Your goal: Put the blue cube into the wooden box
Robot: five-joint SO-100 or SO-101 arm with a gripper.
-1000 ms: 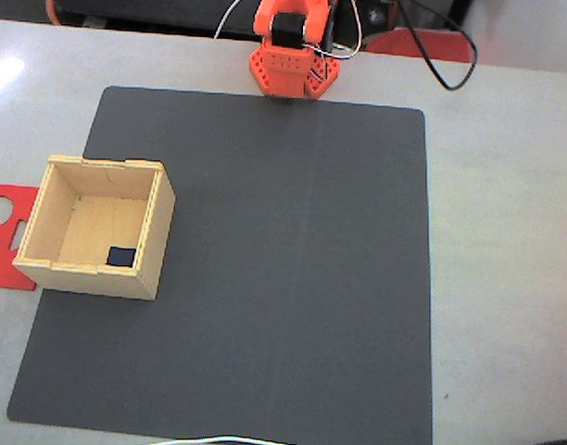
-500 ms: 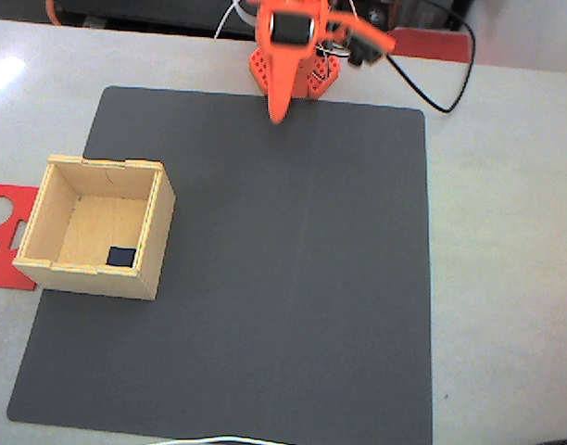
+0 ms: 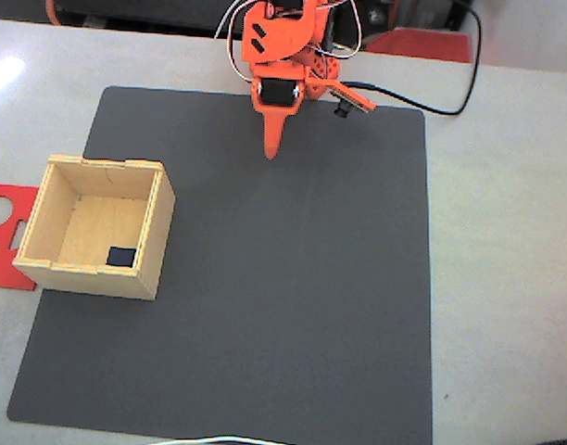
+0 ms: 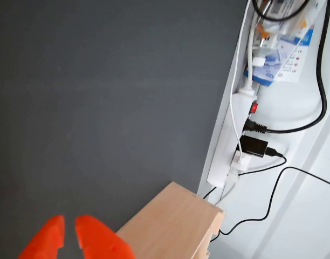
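Lying flat on the floor of the wooden box [image 3: 159, 215], in its near right corner in the fixed view: the blue cube [image 3: 122, 256] (task looking done). Hanging empty near the arm's base, well apart from the box, fingers nearly together: the hand [image 3: 271, 148]. Since a second ago, unfolding forward over the dark mat [image 3: 293, 297].

Pale plywood wooden box [image 3: 96, 225], matte blue cube [image 3: 122, 256], matt dark mat [image 3: 293, 278]

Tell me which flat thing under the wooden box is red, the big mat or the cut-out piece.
The cut-out piece poking out left of the box; the mat is dark grey.
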